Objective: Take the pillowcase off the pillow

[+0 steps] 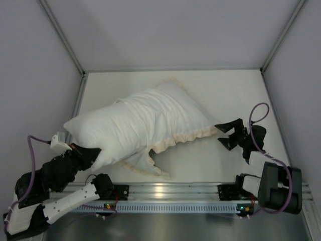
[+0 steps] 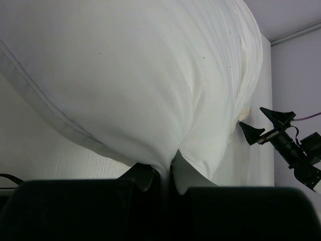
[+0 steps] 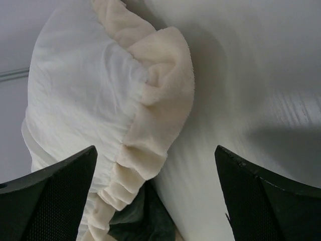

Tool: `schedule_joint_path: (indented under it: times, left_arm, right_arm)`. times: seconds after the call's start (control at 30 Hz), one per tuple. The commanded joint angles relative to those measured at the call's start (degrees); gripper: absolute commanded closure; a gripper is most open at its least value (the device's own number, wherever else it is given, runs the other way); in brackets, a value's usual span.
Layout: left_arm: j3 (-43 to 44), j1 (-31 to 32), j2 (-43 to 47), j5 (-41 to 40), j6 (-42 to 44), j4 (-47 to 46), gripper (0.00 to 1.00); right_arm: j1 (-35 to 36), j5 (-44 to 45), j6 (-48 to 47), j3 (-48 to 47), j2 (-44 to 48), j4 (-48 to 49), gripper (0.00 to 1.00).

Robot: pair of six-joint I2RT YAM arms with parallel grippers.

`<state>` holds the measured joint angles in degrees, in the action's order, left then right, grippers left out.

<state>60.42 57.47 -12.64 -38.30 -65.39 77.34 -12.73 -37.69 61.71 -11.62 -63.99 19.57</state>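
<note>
The plain white pillow (image 1: 98, 130) lies slanted across the table, its left half bare. The pillowcase (image 1: 165, 115), white face up with a cream frill (image 1: 190, 133), covers its right half. My left gripper (image 1: 94, 152) is shut on the pillow's near-left edge; in the left wrist view the white fabric (image 2: 150, 85) is pinched between the jaws (image 2: 168, 173). My right gripper (image 1: 228, 134) is open and empty just right of the frill. In the right wrist view the gripper (image 3: 155, 150) frames the frill (image 3: 155, 115), with dark grey plush (image 3: 145, 218) underneath.
The white table (image 1: 225, 90) is walled in by grey panels left, right and back. A loose frilled flap of the case (image 1: 148, 168) lies near the front rail (image 1: 170, 191). The right gripper shows in the left wrist view (image 2: 263, 125).
</note>
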Motion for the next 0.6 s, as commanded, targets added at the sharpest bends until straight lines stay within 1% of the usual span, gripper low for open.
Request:
schedule_joint_path:
  times: [0.0, 0.03, 0.17, 0.27, 0.3, 0.37, 0.4, 0.43, 0.47, 0.53, 0.57]
  left_arm:
    - [-0.48, 0.01, -0.71, 0.51, 0.87, -6.50, 1.00]
    - [-0.48, -0.08, -0.80, 0.51, 1.05, -6.59, 1.00]
    - [-0.22, 0.01, -0.80, 0.69, 1.22, -6.50, 1.00]
    - [0.04, 0.01, -0.80, 0.60, 1.40, -6.50, 1.00]
    - [0.13, 0.01, -0.89, 0.60, 1.40, -6.41, 1.00]
    - [0.22, -0.08, -0.63, 0.60, 1.40, -6.33, 1.00]
    - [0.22, 0.01, -0.71, 0.60, 1.31, -6.33, 1.00]
    - [0.48, -0.08, -0.80, 0.60, 1.40, -6.33, 1.00]
    - [0.66, 0.01, -0.89, 0.69, 1.40, -6.41, 1.00]
    - [1.27, 0.01, -0.98, 0.86, 1.58, -6.33, 1.00]
    - [1.45, 0.01, -0.98, 1.04, 1.58, -6.41, 1.00]
  right_arm:
    - [-0.80, -5.20, 5.60, 0.80, -5.61, 18.10, 0.05]
    - [-0.89, -5.02, 6.66, 0.72, -8.41, 21.53, 0.07]
    - [-0.72, -4.58, 7.72, -0.07, -15.10, 28.40, 0.12]
    - [-0.63, -4.49, 9.21, -0.95, -20.46, 34.73, 0.19]
    - [-0.54, -4.67, 10.35, -1.21, -22.04, 36.74, 0.23]
    - [-0.28, -5.81, 11.58, -1.92, -26.96, 43.05, 0.49]
    - [-0.36, -6.07, 13.24, -1.74, -29.94, 45.62, 0.83]
    - [-0.19, -6.08, 14.21, -1.66, -31.36, 48.43, 1.00]
    - [0.51, -6.34, 15.09, -1.92, -32.77, 53.24, 1.00]
    - [1.39, -7.22, 17.99, -3.23, -36.90, 56.87, 1.00]
    - [2.18, -7.22, 19.48, -3.67, -38.22, 61.68, 1.00]
